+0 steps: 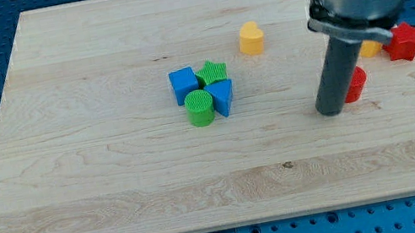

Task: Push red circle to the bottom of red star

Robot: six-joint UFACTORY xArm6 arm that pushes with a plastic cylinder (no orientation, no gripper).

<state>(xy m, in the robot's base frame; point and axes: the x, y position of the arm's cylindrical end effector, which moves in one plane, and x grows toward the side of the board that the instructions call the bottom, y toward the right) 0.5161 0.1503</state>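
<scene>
The red circle (355, 83) lies at the view's right, partly hidden behind my rod. My tip (331, 110) rests on the board just left of and slightly below the red circle, touching or nearly touching it. The red star (403, 41) sits near the board's right edge, up and to the right of the red circle. A yellow block (370, 47), shape unclear, shows between the rod and the red star, mostly hidden by the arm.
A yellow heart (251, 38) lies above centre. A cluster sits mid-board: blue cube (183, 84), green star (213, 73), blue triangle (223, 96), green cylinder (200, 108). The wooden board (118, 192) lies on a blue perforated table.
</scene>
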